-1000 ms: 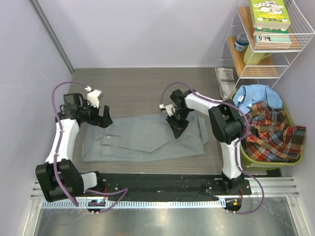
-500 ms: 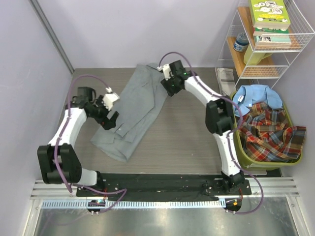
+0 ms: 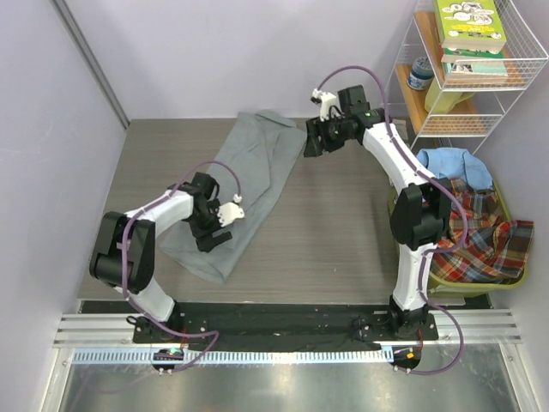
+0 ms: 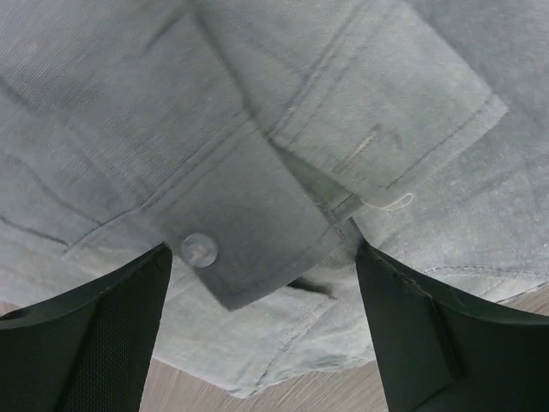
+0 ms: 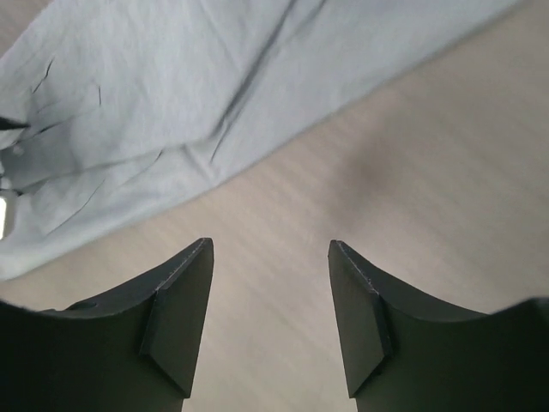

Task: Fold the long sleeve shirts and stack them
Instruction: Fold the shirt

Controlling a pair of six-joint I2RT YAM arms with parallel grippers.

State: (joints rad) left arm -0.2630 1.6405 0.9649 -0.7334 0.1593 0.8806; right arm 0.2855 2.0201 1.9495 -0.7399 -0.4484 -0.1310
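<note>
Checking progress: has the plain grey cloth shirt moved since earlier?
Yes. The grey cloth shirt swung from crosswise to diagonal, its top now at the far edge of the wooden table.

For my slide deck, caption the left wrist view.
Open left claw poised above a cuff of the grey shirt, wooden table showing below.

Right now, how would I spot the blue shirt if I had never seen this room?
Look to the right of the table for the white wire shelf with books. Just in front of it sits a green basket of clothes, and the blue shirt lies at its far end. It is plain light blue, unlike the red-green plaid shirt beside it.
</note>
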